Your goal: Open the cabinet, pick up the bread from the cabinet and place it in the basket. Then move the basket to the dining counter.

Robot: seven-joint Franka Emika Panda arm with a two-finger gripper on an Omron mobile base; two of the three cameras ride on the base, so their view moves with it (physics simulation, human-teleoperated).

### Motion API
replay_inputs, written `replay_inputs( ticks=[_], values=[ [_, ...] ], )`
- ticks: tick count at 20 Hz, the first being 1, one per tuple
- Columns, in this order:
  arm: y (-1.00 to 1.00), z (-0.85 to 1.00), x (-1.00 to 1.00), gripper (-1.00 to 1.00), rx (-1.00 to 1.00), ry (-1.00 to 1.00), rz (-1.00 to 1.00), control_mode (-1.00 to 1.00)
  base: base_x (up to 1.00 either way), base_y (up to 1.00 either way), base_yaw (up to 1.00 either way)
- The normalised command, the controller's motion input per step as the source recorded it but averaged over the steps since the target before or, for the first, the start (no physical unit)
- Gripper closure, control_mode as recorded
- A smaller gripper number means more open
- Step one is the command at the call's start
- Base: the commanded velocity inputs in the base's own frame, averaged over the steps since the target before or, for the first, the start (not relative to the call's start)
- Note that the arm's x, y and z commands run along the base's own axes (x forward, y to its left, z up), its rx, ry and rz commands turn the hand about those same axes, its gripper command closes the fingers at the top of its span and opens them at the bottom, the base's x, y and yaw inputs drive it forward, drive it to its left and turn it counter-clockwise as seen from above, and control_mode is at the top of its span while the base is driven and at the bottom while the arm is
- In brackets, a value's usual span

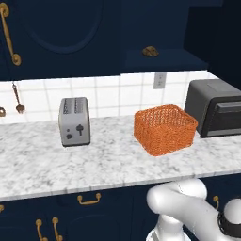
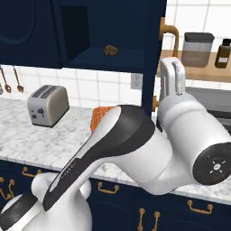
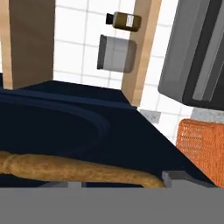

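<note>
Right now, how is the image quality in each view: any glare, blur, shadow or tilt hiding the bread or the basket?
Left base view: even flat light, no glare; bread sits dim in the dark cabinet, basket sharp. Right base view: the arm covers most of the basket; bread small but visible. Hand view: rolled sideways, the brass handle close and large, no blur.

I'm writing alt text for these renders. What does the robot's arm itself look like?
The arm is glossy white with rounded, bulbous links. One link carries a dark grey tapering panel, and dark bands ring the joints. A round dark end cap shows small pale markings. No cables are visible. Of the gripper, a wide grey body and parts of both fingers show in the hand view.
</note>
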Motion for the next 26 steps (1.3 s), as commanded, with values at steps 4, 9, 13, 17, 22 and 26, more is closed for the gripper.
replay_inputs(
  ticks=[4,9,13,17,22,26],
  values=[
    [-0.96,-0.05,-0.81,-1.0,0.23,-0.3,0.0,-1.0,0.0,0.0,0.0],
    [0.22,-0.98,-1.0,-1.0,0.04,-0.66,0.0,-1.0,0.0,0.0,0.0],
    [-0.47,-0.66,-0.97,-1.0,0.06,-0.61,-0.04,-1.0,0.0,0.0,0.0],
    [0.16,-0.63,-1.0,-1.0,0.13,-0.57,-0.17,-1.0,0.0,0.0,0.0],
    [1.0,-1.0,-0.89,-1.0,0.17,-0.58,-0.29,-1.0,0.0,0.0,0.0],
    [1.0,-0.47,-0.19,-1.0,0.11,-0.52,-0.35,-1.0,0.0,0.0,0.0]
  ],
)
